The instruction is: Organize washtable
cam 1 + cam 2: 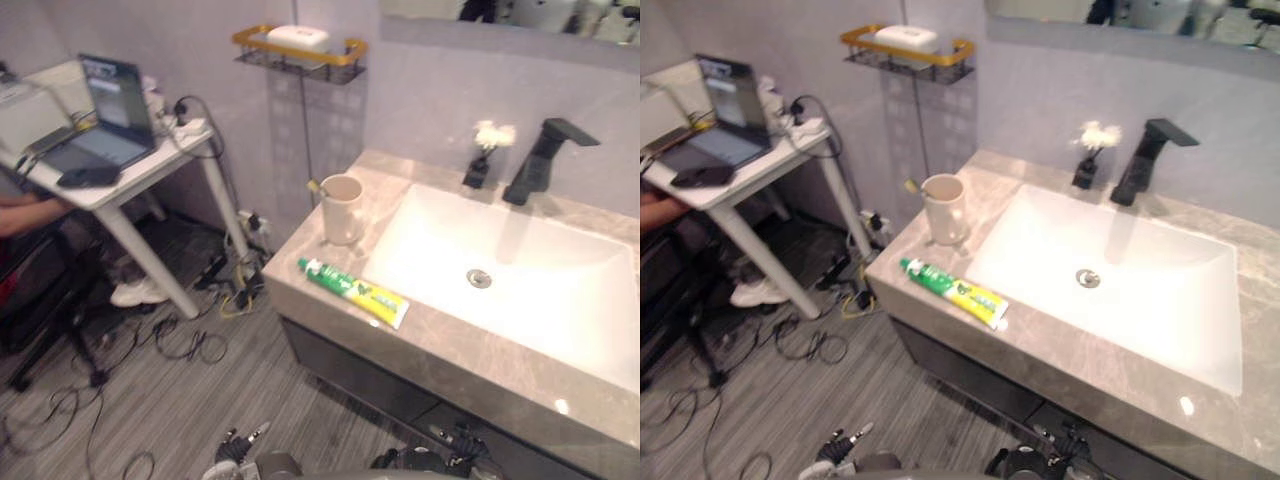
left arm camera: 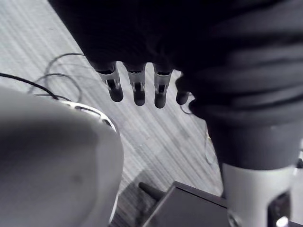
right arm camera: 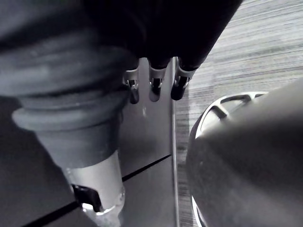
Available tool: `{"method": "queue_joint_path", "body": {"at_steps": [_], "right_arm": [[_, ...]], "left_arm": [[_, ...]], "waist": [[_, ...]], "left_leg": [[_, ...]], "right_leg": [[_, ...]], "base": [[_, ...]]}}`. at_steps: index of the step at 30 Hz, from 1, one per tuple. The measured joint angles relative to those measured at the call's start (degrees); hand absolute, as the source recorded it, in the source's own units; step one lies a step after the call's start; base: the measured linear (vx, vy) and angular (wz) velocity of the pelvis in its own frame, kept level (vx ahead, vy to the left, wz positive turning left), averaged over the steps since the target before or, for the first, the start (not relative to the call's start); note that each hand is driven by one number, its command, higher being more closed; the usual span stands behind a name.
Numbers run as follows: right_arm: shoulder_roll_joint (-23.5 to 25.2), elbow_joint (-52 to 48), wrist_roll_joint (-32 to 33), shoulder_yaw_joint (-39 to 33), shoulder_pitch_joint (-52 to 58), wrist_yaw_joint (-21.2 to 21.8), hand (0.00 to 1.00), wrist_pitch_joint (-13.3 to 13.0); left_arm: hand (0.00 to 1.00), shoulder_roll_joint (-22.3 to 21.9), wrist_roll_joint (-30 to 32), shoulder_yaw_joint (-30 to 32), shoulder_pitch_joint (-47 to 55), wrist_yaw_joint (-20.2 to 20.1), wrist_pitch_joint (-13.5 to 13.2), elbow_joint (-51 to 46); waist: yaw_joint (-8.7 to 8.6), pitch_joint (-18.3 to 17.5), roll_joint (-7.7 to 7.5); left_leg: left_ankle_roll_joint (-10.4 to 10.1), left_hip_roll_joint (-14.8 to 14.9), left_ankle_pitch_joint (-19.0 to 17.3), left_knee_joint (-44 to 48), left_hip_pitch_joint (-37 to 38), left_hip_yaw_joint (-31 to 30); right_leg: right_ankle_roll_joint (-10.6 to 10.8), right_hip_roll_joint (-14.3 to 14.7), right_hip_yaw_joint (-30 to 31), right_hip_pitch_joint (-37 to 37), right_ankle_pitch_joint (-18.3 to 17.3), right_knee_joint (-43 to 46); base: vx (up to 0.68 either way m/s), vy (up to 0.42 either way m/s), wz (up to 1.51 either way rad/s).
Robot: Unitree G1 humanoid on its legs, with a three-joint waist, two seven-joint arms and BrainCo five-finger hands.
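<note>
Low at the bottom edge of the left eye view, the left hand [image 1: 240,442] and the right hand [image 1: 455,440] hang just in front of the washtable [image 1: 450,345], above the striped floor [image 1: 150,400]. A green and yellow toothpaste tube [image 1: 352,291] lies flat on the front left of the marble top, just beside the white basin [image 1: 440,215]. Behind the tube a cream cup [image 1: 342,208] stands upright with a toothbrush [image 1: 316,187] poking out of it. Left of the washtable a white table [image 1: 150,175] carries an open laptop [image 1: 105,115], with cables [image 1: 190,340] strewn on the floor beneath it.

From the right eye view, a black faucet [image 1: 1145,160] rises at the back of the basin, and a small dark bottle [image 1: 1086,170] topped with a white flower stands just beside it. On the wall, a gold-rimmed shelf [image 1: 905,52] holds a white soap bar [image 1: 906,38].

Along the left wrist view, the left hand's fingers [image 2: 138,90] hang straight and relaxed over the floor, holding nothing.

Along the right wrist view, the right hand's fingers [image 3: 154,87] likewise hang loose and empty, close to the dark cabinet front [image 3: 142,156].
</note>
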Motion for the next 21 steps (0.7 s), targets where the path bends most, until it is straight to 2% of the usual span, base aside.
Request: {"method": "queue_joint_path", "body": {"at_steps": [1, 3, 6, 7, 8, 9, 10, 11, 12, 14, 15, 16, 17, 18, 19, 20, 21], "right_arm": [[0.0, 0.0, 0.3, -0.4, 0.1, -0.1, 0.00, 0.2], [0.0, 0.1, 0.3, -0.9, 0.7, -0.8, 0.00, 0.3], [-0.2, 0.4, -0.3, -0.9, 0.9, -0.9, 0.00, -0.1], [-0.4, 1.0, -0.6, -0.6, 1.0, -0.9, 0.00, -0.8], [-0.7, 1.4, -1.1, 0.7, 1.1, -0.7, 0.00, -1.8], [-0.7, 1.6, -1.5, 1.2, 1.2, -0.7, 0.00, -2.2], [-0.6, 2.1, -2.3, 3.5, 1.3, -0.2, 0.00, -3.0], [0.3, 2.3, -2.5, 4.9, 1.7, 0.7, 0.00, -3.2], [1.2, 2.2, -3.0, 5.6, 2.3, 1.1, 0.00, -3.4], [1.6, 2.0, -3.7, 5.6, 1.9, 1.9, 0.00, -3.5], [1.6, 2.0, -4.1, 6.1, 1.0, 2.0, 0.00, -3.5], [1.5, 2.0, -4.3, 6.4, 0.6, 2.0, 0.00, -3.5], [1.3, 2.1, -4.3, 8.1, -0.3, 2.0, 0.00, -3.4], [1.3, 2.1, -4.3, 9.6, -1.7, 2.2, 0.00, -3.4], [1.2, 2.0, -4.3, 9.9, -1.9, 2.5, 0.00, -3.3], [0.7, 2.4, -4.4, 10.2, -2.4, 2.8, 0.00, -3.4], [0.0, 2.8, -4.5, 10.5, -2.4, 3.0, 0.00, -3.4]], "left_arm": [[0.00, 0.0, 0.0, 0.0, -0.1, 0.0, -0.2, 0.0], [0.00, -0.1, -0.1, 0.3, 0.0, 0.3, -0.8, -0.4], [0.00, 0.0, -0.1, 0.3, 0.3, 1.2, -1.0, -0.4], [0.00, 0.0, -0.2, 0.2, 0.3, 1.3, -1.1, -0.3], [0.00, 0.0, -0.3, 0.2, 0.8, 1.3, -1.2, -0.3], [0.00, 0.0, -0.4, 0.2, 1.0, 1.3, -1.2, -0.2], [0.00, 0.4, -0.4, -0.3, 1.8, 1.5, -1.4, -0.2], [0.00, 1.4, -0.4, -0.8, 1.8, 1.6, -1.5, -0.1], [0.00, 2.3, -0.4, -0.8, 1.3, 1.8, -1.5, 0.3], [0.00, 2.7, -0.4, -0.8, 0.9, 2.0, -1.5, 0.9], [0.00, 2.9, -0.5, -1.5, 1.3, 2.4, -1.5, 1.5], [0.00, 3.0, -0.4, -2.0, 1.2, 2.5, -1.4, 2.2], [0.00, 3.2, -0.4, -3.4, 1.3, 2.5, -1.4, 3.1], [0.00, 3.3, -0.4, -4.9, 1.8, 2.4, -1.4, 3.3], [0.00, 3.3, -0.4, -5.2, 1.8, 2.4, -1.4, 3.4], [0.00, 3.4, -0.4, -5.4, 1.9, 2.4, -1.4, 3.4], [0.00, 3.7, -0.5, -6.0, 2.0, 2.4, -1.4, 3.5]], "waist": [[-0.05, 0.0, 0.02], [0.53, 0.0, -0.28], [1.04, -0.1, -0.38], [1.56, -0.2, -0.60], [1.53, -0.7, -0.76], [1.54, -1.1, -0.61], [1.27, -2.2, -1.34], [0.93, -3.3, -3.02], [0.37, -4.3, -4.06], [0.47, -4.5, -4.46], [1.01, -4.7, -4.08], [1.55, -4.9, -3.69], [2.26, -5.3, -2.81], [2.60, -5.2, -1.81], [2.31, -5.1, -1.50], [1.75, -5.0, -0.75], [1.67, -4.7, -0.26]], "left_leg": [[0.9, 0.0, -0.7, -0.8, -1.2, 0.0], [3.5, 0.4, -2.5, -10.3, -2.5, -0.2], [3.9, 1.2, -2.8, -26.4, -0.9, -3.5], [3.9, 1.1, -2.7, -35.2, 0.9, -7.2], [4.0, 0.3, -2.3, -42.0, 2.4, -12.2], [1.3, -0.8, -3.6, -43.5, 3.3, -15.3], [-2.1, -3.8, -5.7, -44.1, 4.6, -16.5], [-2.1, -5.7, -6.8, -42.9, 3.9, -16.8], [-2.4, -7.2, -8.6, -40.1, 2.2, -16.8], [-1.3, -8.3, -11.2, -36.0, 0.9, -14.4], [0.1, -8.3, -12.7, -34.1, 1.2, -10.5], [0.6, -8.0, -13.1, -34.0, 1.4, -8.5], [1.1, -7.6, -13.1, -35.5, 2.2, -4.3], [3.0, -7.4, -12.2, -38.2, 3.7, 0.0], [3.6, -7.6, -11.8, -39.5, 4.5, 1.4], [4.3, -8.0, -11.3, -41.8, 6.5, 3.7], [4.5, -8.0, -11.0, -42.5, 7.8, 5.0]], "right_leg": [[0.6, 0.2, 0.7, 0.8, 0.4, -1.2], [2.8, 0.6, 4.5, 3.3, 3.3, -5.9], [4.7, 0.4, 8.6, 4.5, 4.7, -8.0], [5.4, 0.1, 11.1, 4.5, 5.0, -8.0], [7.9, -0.6, 13.4, 4.3, 5.1, -7.9], [8.8, -1.0, 15.1, 3.7, 5.2, -7.8], [11.2, -1.9, 17.7, 2.9, 5.9, -9.4], [11.7, -2.8, 19.2, 3.0, 7.2, -11.7], [12.3, -4.0, 20.0, 3.4, 9.4, -14.6], [13.5, -5.3, 22.1, 3.9, 12.0, -17.5], [13.6, -6.2, 23.5, 3.0, 15.3, -19.4], [13.1, -6.5, 23.4, 2.1, 17.3, -20.1], [10.9, -6.7, 22.4, 0.0, 22.3, -21.6], [7.8, -7.7, 16.9, -1.4, 25.0, -21.9], [7.0, -8.6, 13.0, -1.8, 24.1, -19.5], [5.6, -9.3, 7.2, -1.9, 20.5, -14.3], [4.9, -9.0, 5.5, -0.9, 17.5, -11.6]], "base": [[0.29, 0.160, -0.55], [0.34, 0.240, -0.78], [0.23, 0.292, -0.83], [0.20, 0.449, -0.95], [0.19, 0.493, -0.97], [0.16, 0.557, -0.96], [0.15, 0.486, -0.67], [0.17, 0.546, -0.53], [0.14, 0.407, -0.20], [0.08, 0.440, -0.58], [0.03, 0.405, -1.07], [-0.04, 0.356, -1.53], [-0.08, 0.302, -1.57], [-0.09, 0.282, -1.44], [-0.09, 0.268, -1.06], [-0.06, 0.188, -0.68], [-0.08, 0.168, -0.65]]}}
